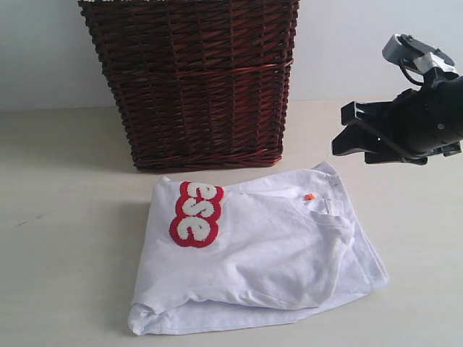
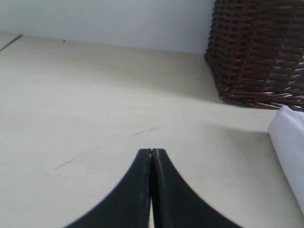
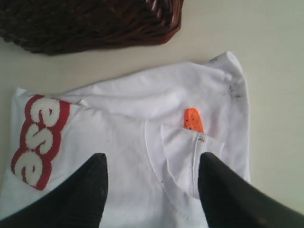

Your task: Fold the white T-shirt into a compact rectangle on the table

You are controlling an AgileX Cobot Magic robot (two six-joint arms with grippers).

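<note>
Find the white T-shirt (image 1: 268, 253) lying as a rough, uneven rectangle on the surface (image 1: 65, 217), at 6 o'clock from the wicker basket (image 1: 195, 79) and just clear of its base. Note the red-edged lettering (image 1: 195, 215) at the shirt's 10 o'clock corner and the orange tag (image 1: 309, 196) by the collar toward 1 o'clock.

Judging by the slack, skewed edges at 4 and 7 o'clock, treat the fold as unfinished. To do the next fold well:
- Bring the right end effector (image 1: 343, 131) down from its hover at 2 o'clock of the shirt.
- Pinch every layer at the collar-side edge, not the top one alone.
- Lift low, carry across toward 9 o'clock, lay edge on edge, then smooth.
- Keep clear of the basket.

Right end effector: roughly half open, gripping nothing, hanging in the air above the collar.

Left end effector (image 2: 152, 154): pinched fully closed on nothing, raised over bare surface, with only an edge of the shirt nearby, probably off toward the shirt's 9 o'clock.
</note>
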